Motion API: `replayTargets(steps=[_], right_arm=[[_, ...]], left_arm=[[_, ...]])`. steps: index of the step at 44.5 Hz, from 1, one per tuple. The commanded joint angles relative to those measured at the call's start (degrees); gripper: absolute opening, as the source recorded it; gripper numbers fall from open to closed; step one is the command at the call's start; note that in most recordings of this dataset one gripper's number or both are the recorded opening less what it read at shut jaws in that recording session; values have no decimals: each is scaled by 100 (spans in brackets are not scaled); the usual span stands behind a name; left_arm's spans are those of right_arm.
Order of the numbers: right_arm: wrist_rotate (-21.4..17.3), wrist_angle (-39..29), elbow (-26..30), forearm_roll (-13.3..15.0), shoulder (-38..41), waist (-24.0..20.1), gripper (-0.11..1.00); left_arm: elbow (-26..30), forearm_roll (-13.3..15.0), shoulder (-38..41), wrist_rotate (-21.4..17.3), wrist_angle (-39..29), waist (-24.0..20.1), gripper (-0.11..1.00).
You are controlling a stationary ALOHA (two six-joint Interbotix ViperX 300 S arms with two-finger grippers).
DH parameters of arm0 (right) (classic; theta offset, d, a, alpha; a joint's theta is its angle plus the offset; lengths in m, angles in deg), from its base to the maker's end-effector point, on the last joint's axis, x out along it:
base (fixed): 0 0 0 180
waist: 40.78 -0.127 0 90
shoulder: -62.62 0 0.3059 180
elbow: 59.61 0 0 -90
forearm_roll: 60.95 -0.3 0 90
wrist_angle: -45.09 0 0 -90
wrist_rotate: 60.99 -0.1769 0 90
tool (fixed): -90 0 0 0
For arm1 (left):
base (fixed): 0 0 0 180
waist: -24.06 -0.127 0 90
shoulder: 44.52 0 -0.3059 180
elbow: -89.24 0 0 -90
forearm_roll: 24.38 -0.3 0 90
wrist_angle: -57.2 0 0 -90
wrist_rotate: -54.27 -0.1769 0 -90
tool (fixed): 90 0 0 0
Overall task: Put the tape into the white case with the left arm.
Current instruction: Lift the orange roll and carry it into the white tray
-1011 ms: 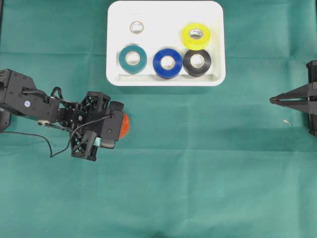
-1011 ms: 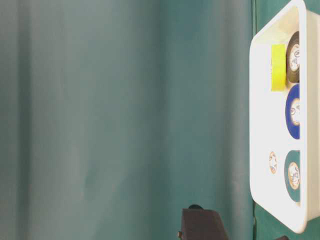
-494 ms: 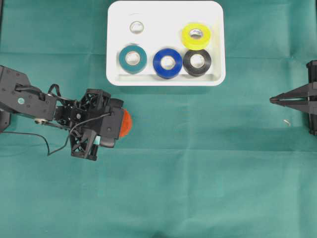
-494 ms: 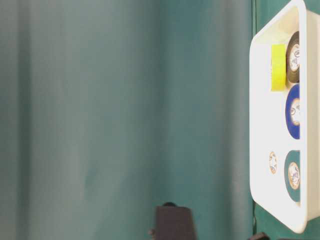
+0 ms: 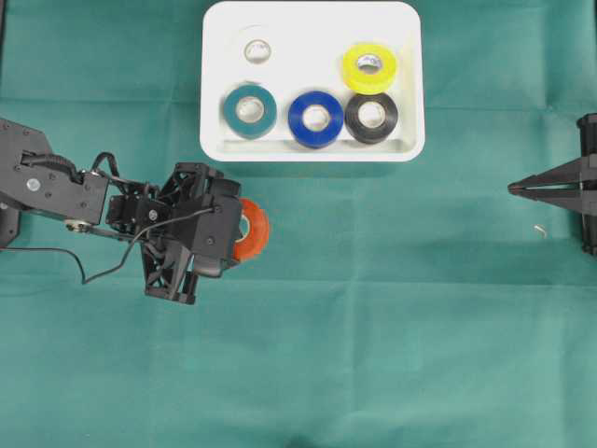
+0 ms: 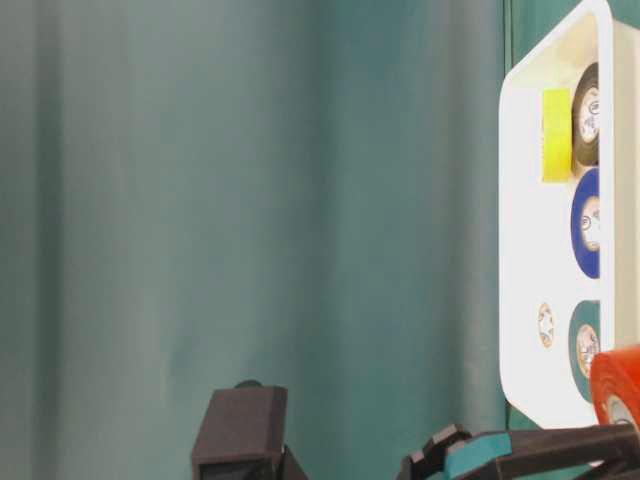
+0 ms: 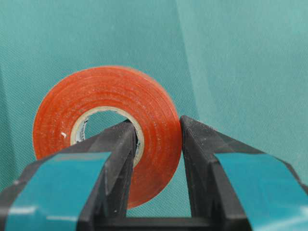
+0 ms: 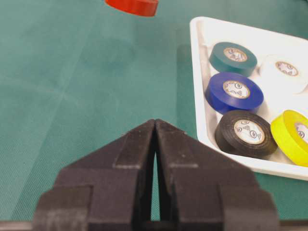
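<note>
We grip the tape (image 7: pixel 103 130) through its wall, left gripper (image 7: pixel 156 159) clamped | carry level over case (image 5: pixel 312 149) rim | drop in bare spot.

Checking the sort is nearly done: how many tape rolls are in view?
6. Five lie in the white case: white, teal, blue, black, yellow. The orange roll is in the left gripper, outside the case.

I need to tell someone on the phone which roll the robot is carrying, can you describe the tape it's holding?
Start at the white case at the top of the green cloth, then drop below its lower-left corner to the left pincer. Pinched there is the orange tape roll, the only roll outside the case and the only orange one.
</note>
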Motion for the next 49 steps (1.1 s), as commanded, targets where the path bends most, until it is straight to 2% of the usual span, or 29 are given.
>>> replayTargets(steps=[1,14,31,40,49], right_arm=[[-9,44,149,9,35,9,-9],[-9,35,149,0,35,0,-9],[-9,35,149,9,35,9,-9],[-9,35,141,9,35,0,-9],[-9,35,123,9,35,0,-9]], left_arm=[[141,-9,-149,-9,26,-70,26],[343,-18,-149,-105,26,-448,26],[747,-9,44,-703,26,-1345,26],[1081,-9,422,-1090,26,-1907,26],[1564,-9,861,-1512,26,-2259,26]])
